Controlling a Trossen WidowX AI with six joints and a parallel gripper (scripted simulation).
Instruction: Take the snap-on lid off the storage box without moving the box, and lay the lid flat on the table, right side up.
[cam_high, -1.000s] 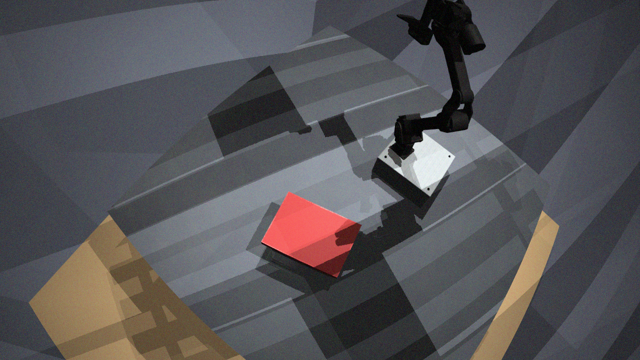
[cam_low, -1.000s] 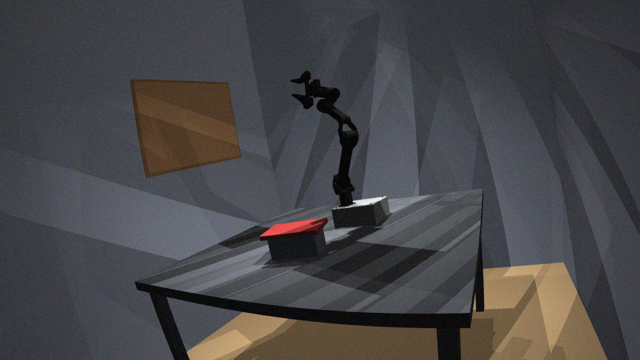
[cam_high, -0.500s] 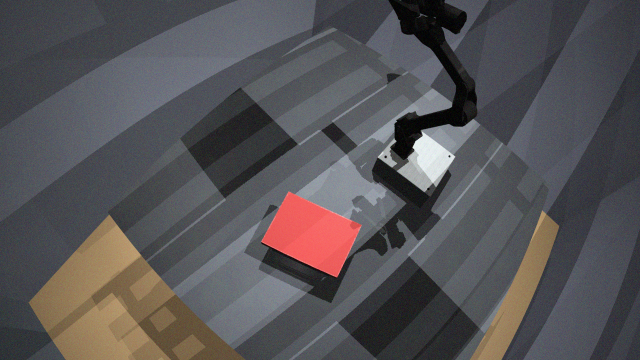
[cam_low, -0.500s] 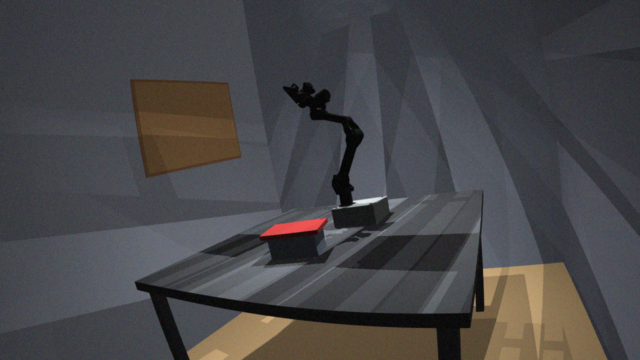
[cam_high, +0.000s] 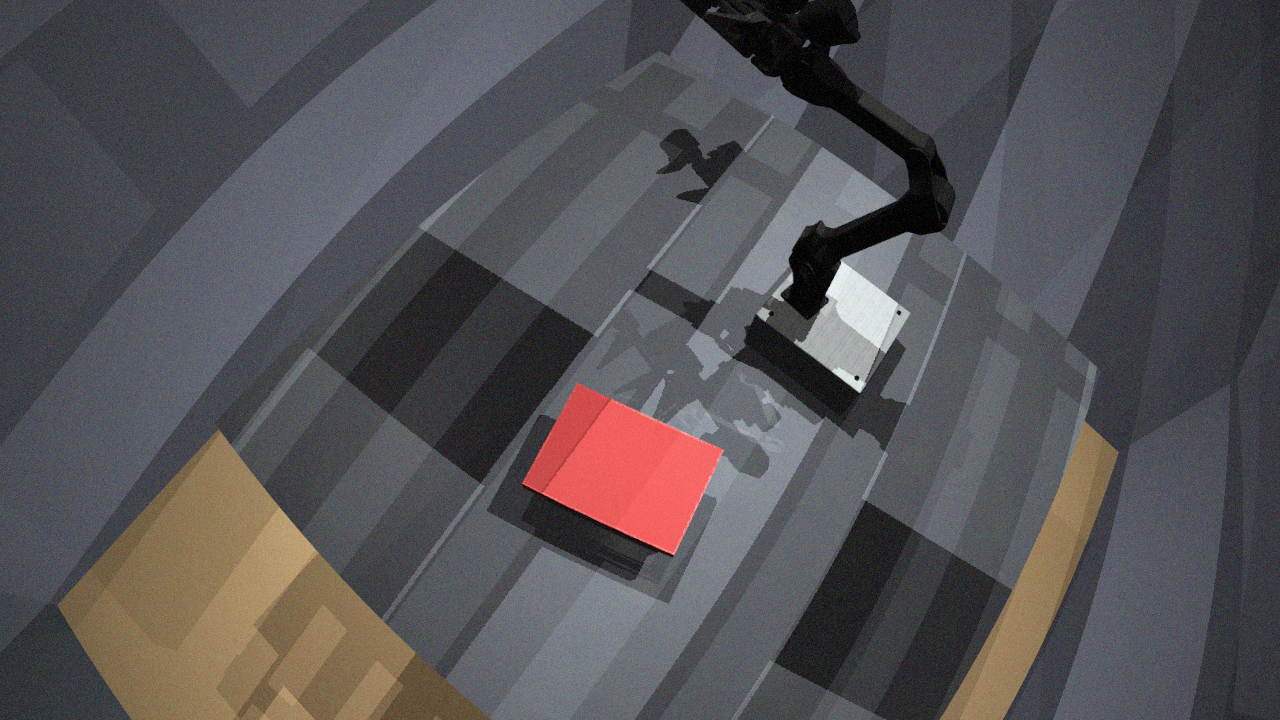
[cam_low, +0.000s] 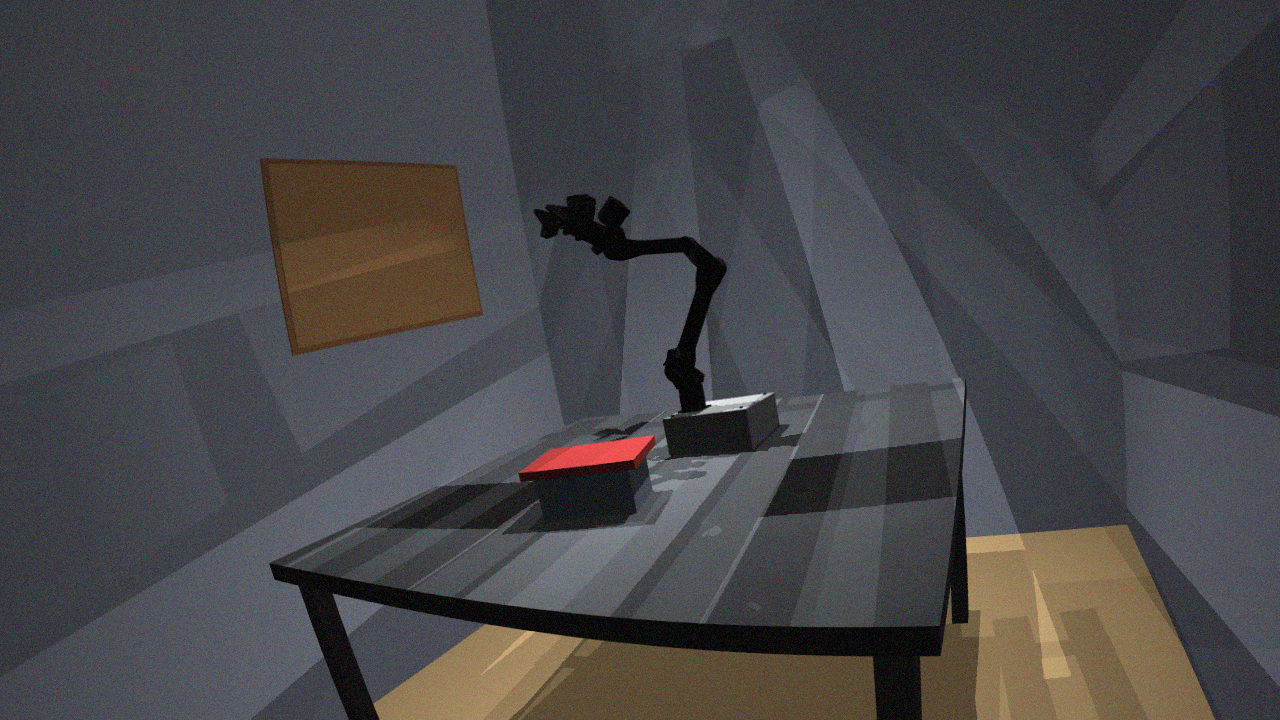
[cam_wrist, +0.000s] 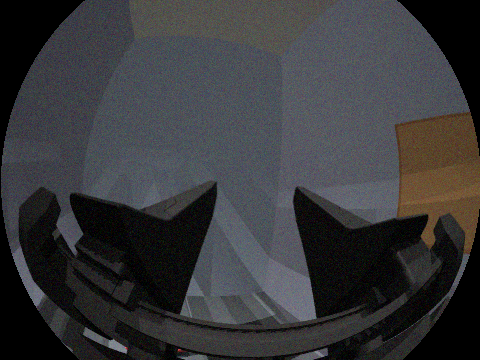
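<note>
Matte black end effector (cam_low: 540, 222) (cam_wrist: 256, 191), pointed fingers parted, only air between. Glossy-looking flat red lid (cam_high: 623, 470) (cam_low: 588, 456), rectangular, on top of the dark boxy storage box (cam_low: 588, 497), on the streaky gray surface (cam_high: 572, 617) (cam_low: 626, 582). Nearby, under the black arm (cam_high: 881, 223) (cam_low: 696, 308), a pale brushed-metal-like block (cam_high: 859, 308) (cam_low: 711, 431).

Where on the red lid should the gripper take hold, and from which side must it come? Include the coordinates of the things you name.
Probably best by one overhanging edge of the red lid (cam_high: 626, 470) (cam_low: 588, 455), coming from beside the box (cam_high: 581, 542) (cam_low: 586, 497) with one finger below the rim and one above. The lid is flat, shows no handle, and sticks out past the box walls.
</note>
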